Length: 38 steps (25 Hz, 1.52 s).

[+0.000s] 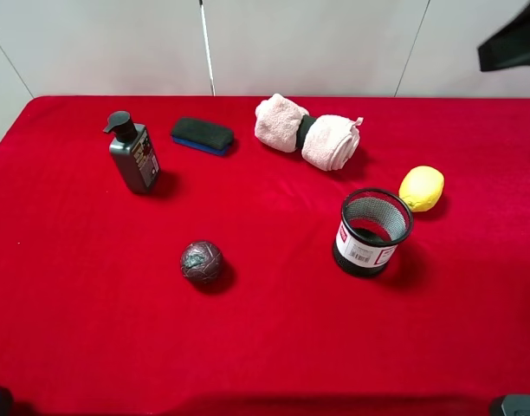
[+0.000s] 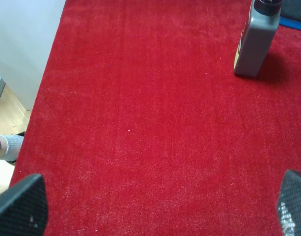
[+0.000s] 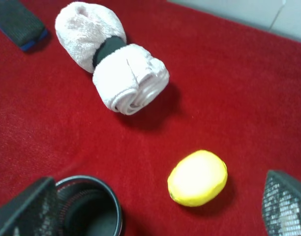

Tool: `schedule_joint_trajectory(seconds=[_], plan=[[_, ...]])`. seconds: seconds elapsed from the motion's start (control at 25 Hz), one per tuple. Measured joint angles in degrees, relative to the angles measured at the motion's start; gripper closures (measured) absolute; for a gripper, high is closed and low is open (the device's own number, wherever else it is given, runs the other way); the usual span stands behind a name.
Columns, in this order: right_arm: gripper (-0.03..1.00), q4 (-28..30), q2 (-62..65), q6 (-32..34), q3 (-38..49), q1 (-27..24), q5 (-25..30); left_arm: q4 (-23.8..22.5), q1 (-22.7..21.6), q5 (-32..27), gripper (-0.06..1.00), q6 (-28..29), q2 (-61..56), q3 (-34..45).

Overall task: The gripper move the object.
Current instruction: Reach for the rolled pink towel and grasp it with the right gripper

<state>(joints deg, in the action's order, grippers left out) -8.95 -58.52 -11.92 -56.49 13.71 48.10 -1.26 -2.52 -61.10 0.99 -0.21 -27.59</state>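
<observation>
The pale pink rolled towel (image 1: pixel 307 133) with a black band round its middle lies at the back centre of the red table, and it also shows in the right wrist view (image 3: pixel 113 66). My right gripper (image 3: pixel 155 209) is open and empty, held above the cloth between the mesh cup and the lemon, well short of the towel. Its mesh-padded fingers (image 3: pixel 285 206) are spread wide. My left gripper (image 2: pixel 155 209) is open and empty over bare red cloth on the left side, far from the towel. A black shape (image 1: pixel 512 43) at the top right edge looks like part of the right arm.
A yellow lemon (image 1: pixel 421 188) and a black mesh cup (image 1: pixel 373 232) stand right of centre. A grey pump bottle (image 1: pixel 133 154) and a dark eraser (image 1: pixel 202 135) are at the back left. A dark ball (image 1: pixel 202 262) lies in the middle. The table's left edge (image 2: pixel 52 73) is near.
</observation>
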Motion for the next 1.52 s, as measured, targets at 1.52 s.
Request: schedule_joint_trajectory(seconds=[1.52], plan=[[0.34, 5.3, -36.9, -9.3, -27.5, 6.3, 3.8, -0.1, 0.0, 0.0, 0.02, 0.0, 0.0, 0.0]])
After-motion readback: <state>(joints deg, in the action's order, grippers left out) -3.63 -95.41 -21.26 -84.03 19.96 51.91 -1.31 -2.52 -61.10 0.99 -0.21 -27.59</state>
